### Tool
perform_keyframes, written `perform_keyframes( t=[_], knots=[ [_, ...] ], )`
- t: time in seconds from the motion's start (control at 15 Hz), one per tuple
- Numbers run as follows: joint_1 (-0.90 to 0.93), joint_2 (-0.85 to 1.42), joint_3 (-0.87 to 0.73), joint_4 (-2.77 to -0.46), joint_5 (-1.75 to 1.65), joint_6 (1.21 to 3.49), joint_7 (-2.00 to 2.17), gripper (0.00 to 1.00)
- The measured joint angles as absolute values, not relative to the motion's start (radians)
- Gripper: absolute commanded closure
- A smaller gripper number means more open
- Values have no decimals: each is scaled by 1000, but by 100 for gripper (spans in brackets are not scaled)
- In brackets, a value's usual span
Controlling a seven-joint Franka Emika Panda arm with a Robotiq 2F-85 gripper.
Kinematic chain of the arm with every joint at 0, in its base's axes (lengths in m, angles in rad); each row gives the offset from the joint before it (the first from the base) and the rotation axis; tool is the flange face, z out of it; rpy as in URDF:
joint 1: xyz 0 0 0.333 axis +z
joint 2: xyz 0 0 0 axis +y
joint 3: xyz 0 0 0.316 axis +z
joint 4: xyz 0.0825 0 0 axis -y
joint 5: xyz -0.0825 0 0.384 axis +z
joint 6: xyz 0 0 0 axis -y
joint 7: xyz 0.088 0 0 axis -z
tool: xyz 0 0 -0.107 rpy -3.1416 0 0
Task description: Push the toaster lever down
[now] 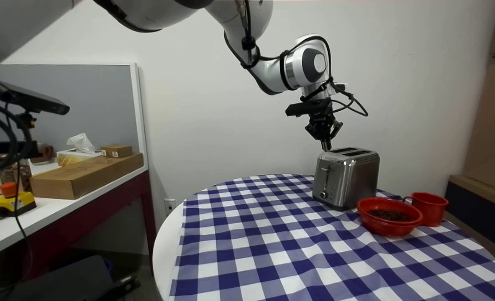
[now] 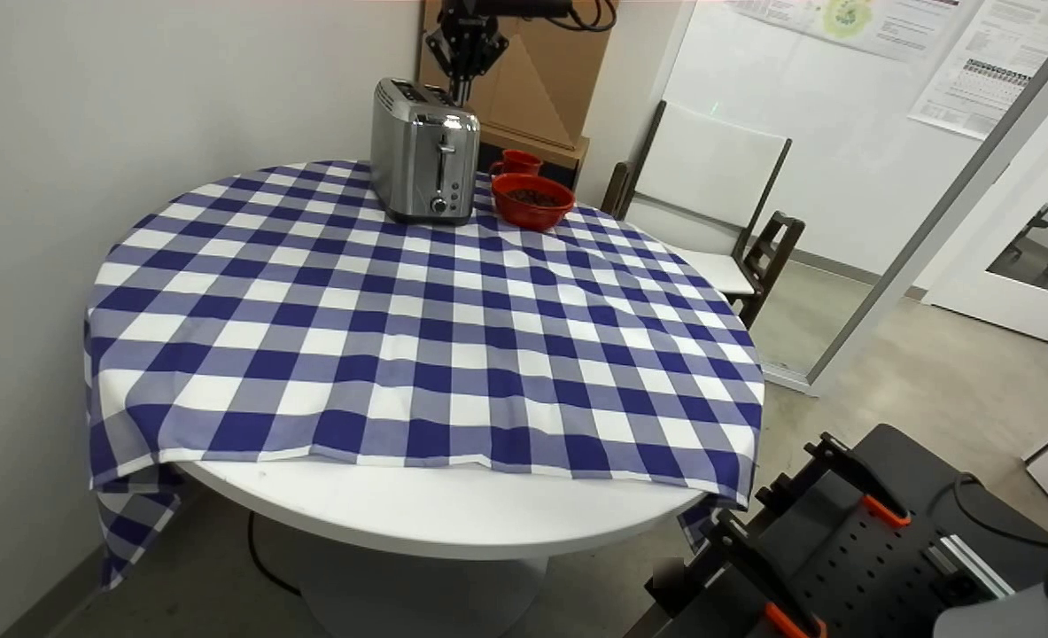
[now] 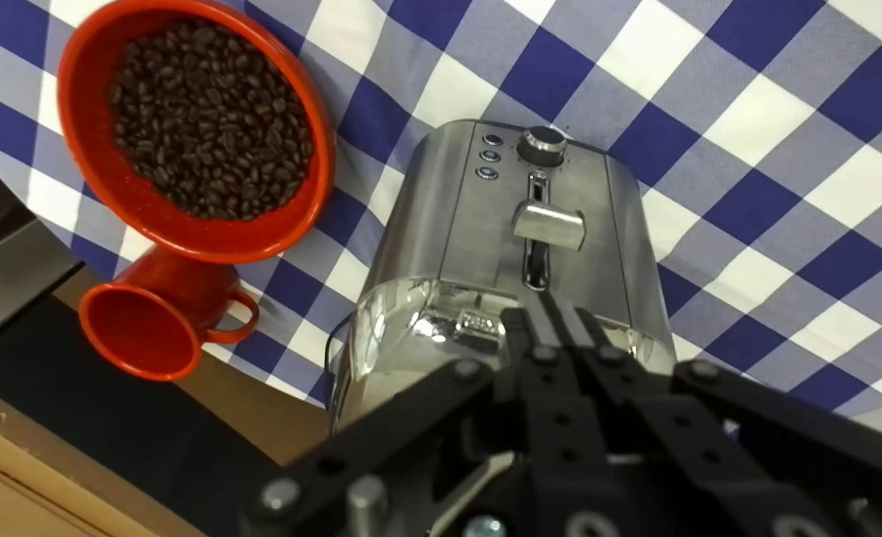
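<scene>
A silver toaster stands upright on the checkered cloth and shows in both exterior views and in the wrist view. Its lever is a wide metal tab on a vertical slot above a round knob. In both exterior views the lever sits in the upper part of the slot. My gripper points down at the toaster's top edge, above the lever. In the wrist view the fingers are together with nothing between them. Whether the tips touch the toaster I cannot tell.
A red bowl of dark beans and a red cup stand close beside the toaster. The checkered cloth covers the round table. A wall is behind the toaster. Cardboard and a chair stand past the table.
</scene>
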State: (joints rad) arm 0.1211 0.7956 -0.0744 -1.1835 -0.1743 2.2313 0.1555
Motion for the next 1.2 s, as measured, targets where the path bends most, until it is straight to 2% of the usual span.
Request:
perform_keyframes(
  t=[1.2],
  knots=[
    [134, 953, -85, -1084, -174, 2234, 162, 100]
  ],
)
